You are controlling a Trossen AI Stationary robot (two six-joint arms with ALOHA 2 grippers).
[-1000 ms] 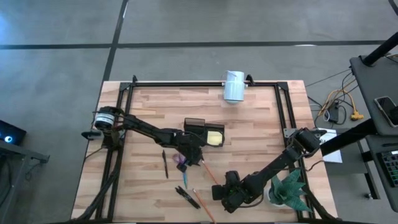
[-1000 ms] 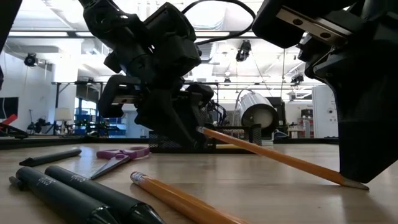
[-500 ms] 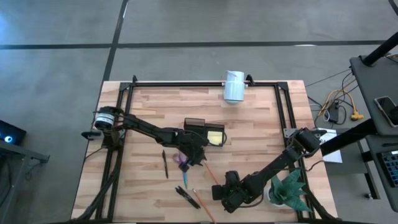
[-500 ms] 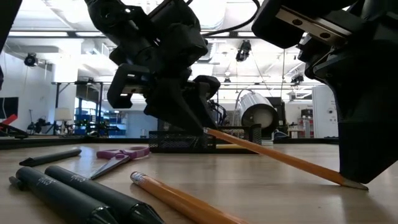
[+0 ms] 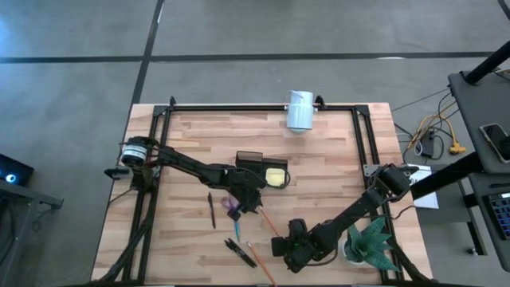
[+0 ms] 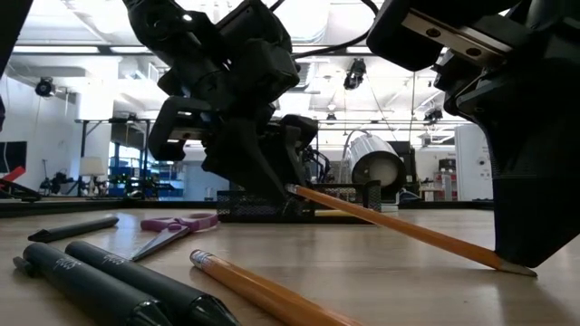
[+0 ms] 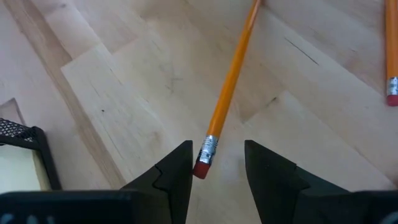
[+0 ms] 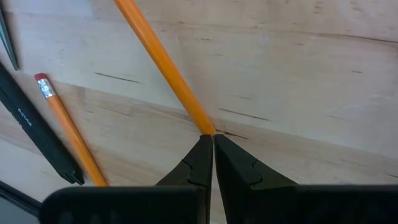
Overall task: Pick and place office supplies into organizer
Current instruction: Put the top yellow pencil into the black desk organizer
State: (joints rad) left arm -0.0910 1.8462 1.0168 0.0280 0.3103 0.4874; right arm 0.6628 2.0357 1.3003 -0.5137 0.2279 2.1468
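Observation:
An orange pencil (image 5: 269, 223) lies slanted between my two grippers, near the table's middle. My left gripper (image 7: 217, 165) is open, with a finger on each side of the pencil's eraser end. My right gripper (image 8: 212, 140) is shut at the pencil's sharpened end. The black organizer (image 5: 249, 162) stands just beyond the left gripper, with a yellow sticky-note pad (image 5: 275, 176) at its right side. Purple scissors (image 5: 231, 207) and a black pen (image 5: 212, 211) lie flat on the table to the left of the left gripper. My left gripper has the pencil's eraser end (image 7: 202, 168) against the inner side of one finger (image 7: 177, 180); the other finger stands apart from it. The fingers slant down from the table's left. That end is raised off the table in the low view. My right gripper's shut fingertips (image 8: 202, 155) sit on the pencil's sharpened tip (image 8: 204, 126), coming steeply from above. The tip (image 6: 507, 265) is down on the table under them. The fingertips hide whether it is pinched between them or pressed under them.
A second orange pencil (image 5: 259, 259) and dark markers (image 5: 235, 249) lie near the front edge, left of my right gripper. A green spiky plant (image 5: 370, 243) stands at the front right. A white cylinder (image 5: 300, 110) sits on the far rail. Black frame rails border the table.

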